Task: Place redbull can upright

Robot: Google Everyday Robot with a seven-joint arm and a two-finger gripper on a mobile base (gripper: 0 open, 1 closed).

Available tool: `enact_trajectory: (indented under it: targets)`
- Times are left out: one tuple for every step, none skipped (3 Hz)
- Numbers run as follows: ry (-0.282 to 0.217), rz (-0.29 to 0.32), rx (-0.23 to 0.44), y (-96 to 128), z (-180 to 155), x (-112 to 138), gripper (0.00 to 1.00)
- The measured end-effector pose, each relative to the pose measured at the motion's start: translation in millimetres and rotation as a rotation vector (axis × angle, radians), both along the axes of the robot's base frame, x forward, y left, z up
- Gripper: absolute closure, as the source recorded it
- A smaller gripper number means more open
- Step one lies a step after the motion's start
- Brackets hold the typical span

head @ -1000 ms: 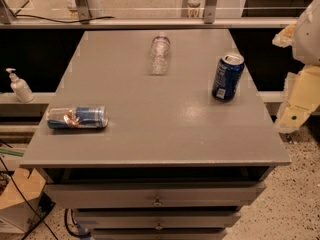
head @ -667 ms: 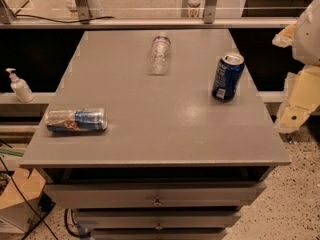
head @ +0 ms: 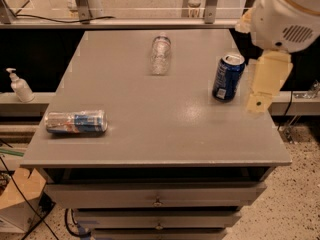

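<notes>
— What do we log on the grey table (head: 165, 134)?
— Three items. Redbull can (head: 76, 122) on its side near the front left corner. Clear bottle (head: 160, 54) lying toward the back. Blue soda can (head: 228, 77) upright at right.
— And the gripper (head: 259, 101)?
— We note it at the right edge, just beside the soda can.

redbull can (head: 76, 122): shiny metal | table (head: 150, 139): matt grey, slight sheen | end effector (head: 262, 93): cream matt plastic, right table edge
</notes>
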State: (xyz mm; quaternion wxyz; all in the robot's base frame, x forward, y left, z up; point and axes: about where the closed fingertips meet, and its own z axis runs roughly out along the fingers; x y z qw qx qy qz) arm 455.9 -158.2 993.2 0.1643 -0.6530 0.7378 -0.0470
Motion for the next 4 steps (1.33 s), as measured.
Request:
enact_trajectory:
  targets:
    - [-0.031, 0.140, 0.052, 51.1, 10.1, 2.2, 0.00]
    - [-0.029, 0.172, 0.091, 64.4, 15.4, -4.6, 0.00]
    - [-0.028, 0.206, 0.114, 86.0, 12.1, 3.3, 0.00]
    - [-0.002, 0.293, 0.128, 131.9, 1.0, 9.0, 0.00]
